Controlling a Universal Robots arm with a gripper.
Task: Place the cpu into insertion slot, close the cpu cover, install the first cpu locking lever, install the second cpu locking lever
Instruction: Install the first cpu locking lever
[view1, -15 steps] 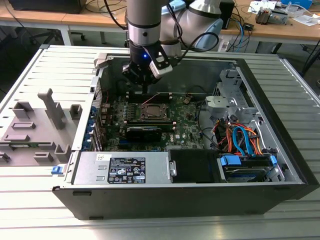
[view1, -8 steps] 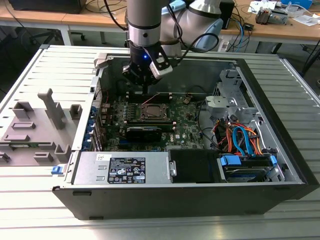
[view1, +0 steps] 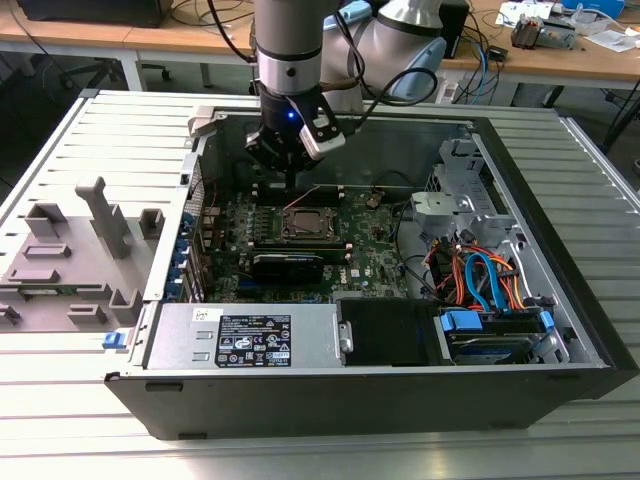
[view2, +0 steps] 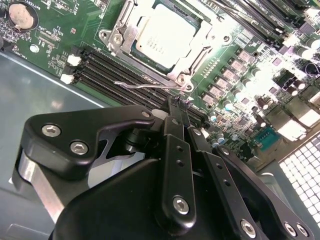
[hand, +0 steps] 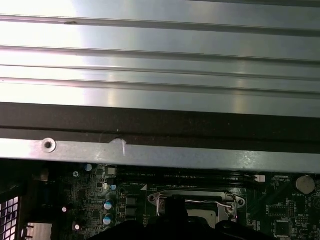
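In the second wrist view, nearest to us, our gripper (view2: 179, 119) has its two black fingers (view2: 176, 145) pressed together into one narrow tip, clenched on nothing that we can see. That tip hangs just above a thin wire locking lever (view2: 145, 85), which lies loose along the edge of the socket beside the black memory slots (view2: 112, 70).

Just beyond the lever sits the cpu (view2: 162, 35), its pale metal top showing flat and square inside the socket. The cpu cover (view2: 192, 55) lies down around it as a silvery frame, so we judge placing and closing as done and the lever work as the step in hand.

To do it well, we judge that the closed tip should meet the wire squarely from above, near its free end, and press steadily so that it does not slide off sideways onto the memory slots. The wire is thin and springy, and a glancing touch could let it snap back.

In the exterior view, the arm stands upright over the motherboard (view1: 370, 245) inside the open computer case (view1: 560, 200), with the gripper (view1: 291, 180) just behind the socket (view1: 303, 224).
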